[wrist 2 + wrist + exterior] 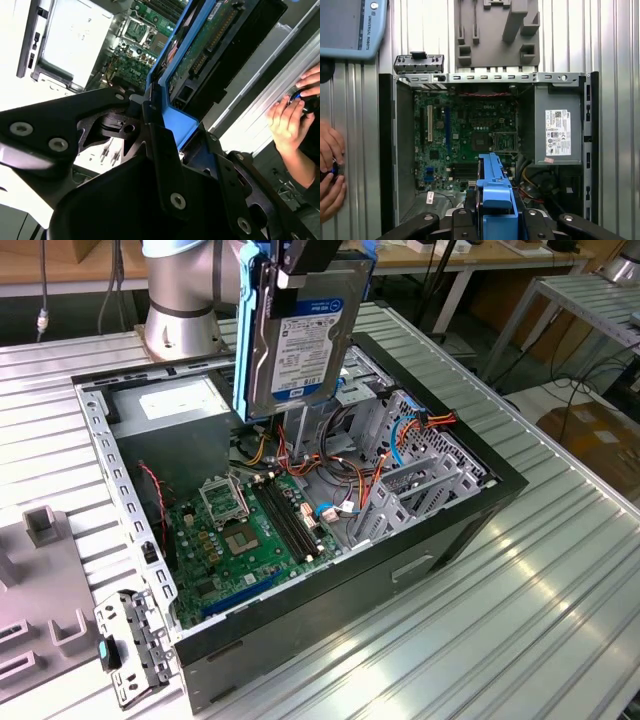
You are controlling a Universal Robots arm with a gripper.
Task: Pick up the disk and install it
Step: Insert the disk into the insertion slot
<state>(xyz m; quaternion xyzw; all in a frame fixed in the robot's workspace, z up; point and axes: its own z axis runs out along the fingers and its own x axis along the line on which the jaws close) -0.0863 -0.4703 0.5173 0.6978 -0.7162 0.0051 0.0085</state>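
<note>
Jaws clamped tight on the disk [305, 335], gripper [310, 270] pinching its top end at the blue rails [243, 340]. Pick-up's done: disk hangs upright in mid-air over the open PC case [440, 540], above motherboard [250, 530] & cables [330, 455]. Install's left, I'd say, as it's not in any bay yet. Someone's hand [330, 175] rests beside the case.

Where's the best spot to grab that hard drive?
At its top end, from above: the hard drive hangs upright over the open computer case, and the gripper clamps it there, leaving its lower end free to go in.
</note>
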